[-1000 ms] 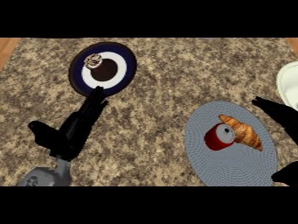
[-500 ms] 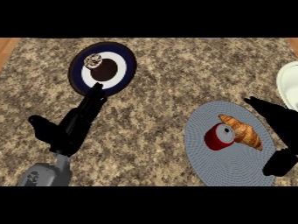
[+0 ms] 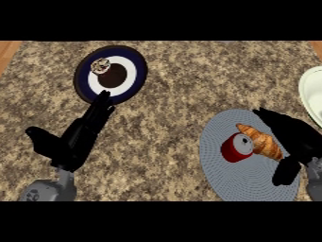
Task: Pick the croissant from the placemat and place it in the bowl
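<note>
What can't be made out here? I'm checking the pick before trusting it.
Head view only:
- Bowl: cut off by the right edge.
- Croissant: right hand covers its right side; contact unclear.
- Placemat: right part hidden by that hand.
- Small item on the dark plate: too small to identify.

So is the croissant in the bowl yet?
Not yet. The croissant lies on the round placemat, beside a red drink can. The bowl sits apart at the right edge. The right hand is beside the croissant.
</note>
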You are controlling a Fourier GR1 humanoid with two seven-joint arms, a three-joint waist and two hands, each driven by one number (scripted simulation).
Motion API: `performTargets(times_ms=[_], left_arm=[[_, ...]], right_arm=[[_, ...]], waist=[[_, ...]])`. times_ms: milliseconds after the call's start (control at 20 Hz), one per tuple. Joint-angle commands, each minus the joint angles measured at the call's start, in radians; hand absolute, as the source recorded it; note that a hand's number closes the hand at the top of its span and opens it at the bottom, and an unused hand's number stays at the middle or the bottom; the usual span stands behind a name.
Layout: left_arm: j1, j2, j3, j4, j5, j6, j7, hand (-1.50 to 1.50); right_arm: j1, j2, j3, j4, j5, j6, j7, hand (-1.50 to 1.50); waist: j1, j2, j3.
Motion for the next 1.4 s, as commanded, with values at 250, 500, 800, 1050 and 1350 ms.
performTargets(times_ms=[250,500,800,1050,1350], left_arm=[[0.001,0.004,0.073,0.002,0.012,-0.075,0.012,0.00],[0.008,-0.043,0.061,0.036,-0.056,-0.067,-0.029,0.00],[0.012,-0.058,0.077,-0.006,-0.040,-0.071,0.046,0.00],[0.027,-0.060,0.089,-0.047,-0.058,-0.088,0.046,0.00],[0.009,-0.104,0.066,0.062,-0.119,-0.089,-0.039,0.00]], right_arm=[[0.099,0.058,-0.017,-0.010,0.148,-0.034,-0.087,-1.50],[0.027,0.106,-0.081,0.110,0.203,-0.031,-0.164,-1.50],[0.031,0.122,-0.131,0.086,0.220,0.017,-0.174,-1.50],[-0.008,0.176,-0.149,0.264,0.302,-0.093,-0.273,-1.50],[-0.045,0.237,-0.154,0.479,0.376,-0.238,-0.352,-1.50]], waist=[[-0.006,-0.001,0.000],[-0.003,0.000,0.000],[-0.003,-0.001,0.000],[0.000,0.000,0.000],[0.001,0.001,0.000]])
